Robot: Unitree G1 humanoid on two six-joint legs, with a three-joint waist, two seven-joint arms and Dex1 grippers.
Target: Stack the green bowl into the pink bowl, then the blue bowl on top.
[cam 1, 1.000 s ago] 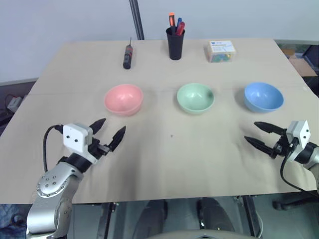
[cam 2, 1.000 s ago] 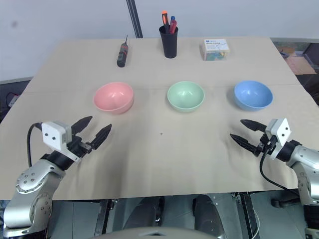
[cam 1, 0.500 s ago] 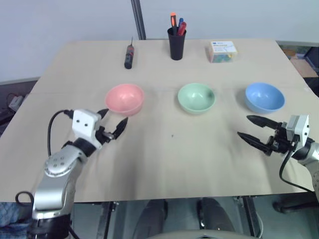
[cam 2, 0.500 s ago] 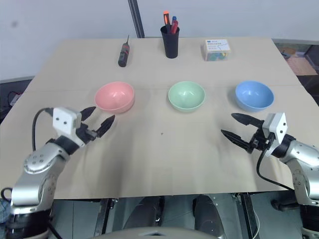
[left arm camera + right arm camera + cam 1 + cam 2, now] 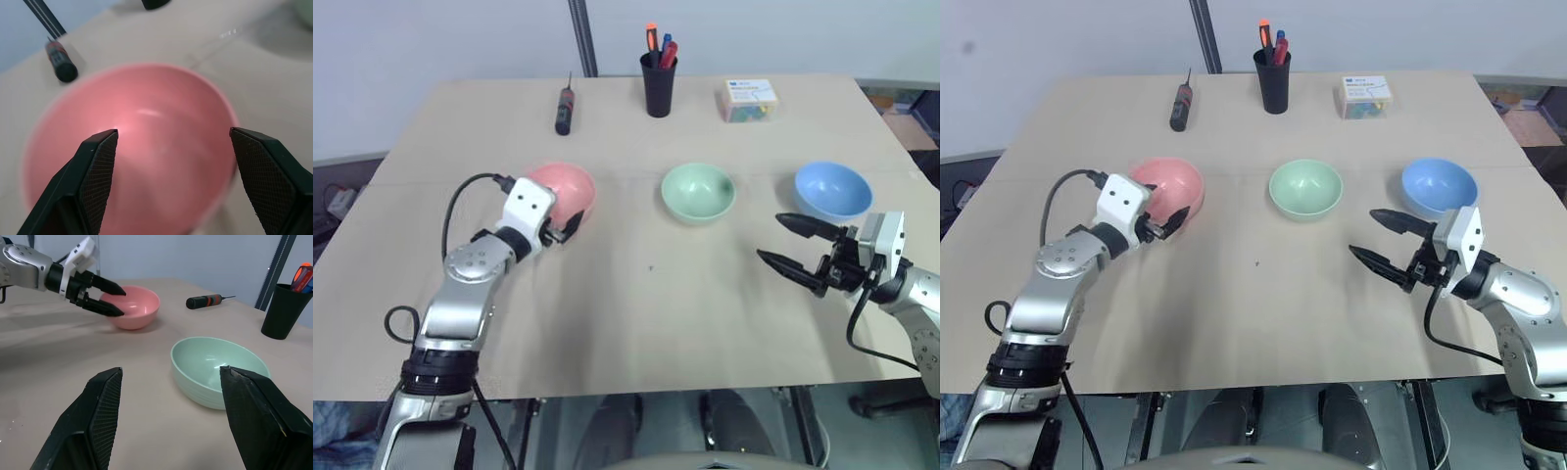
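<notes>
1. Left eye view, table (image 5: 636,323): the largest item, bearing three empty bowls in one row.
2. Left gripper (image 5: 570,223): fingers apart, straddling the near rim of the pink bowl (image 5: 570,186). Risk: a nudge could slide or tip that bowl.
3. Right gripper (image 5: 791,245): fingers spread, empty, near the green bowl (image 5: 698,191), on its right. Risk: a rim pinch may slip.
4. Blue bowl (image 5: 832,189): right of the green bowl, apart. Risk: the right arm brushing it.
5. Black cup (image 5: 658,83): behind the green bowl, holding pens.

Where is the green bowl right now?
The green bowl sits mid-table in the head view, between the pink bowl and the blue bowl.
</notes>
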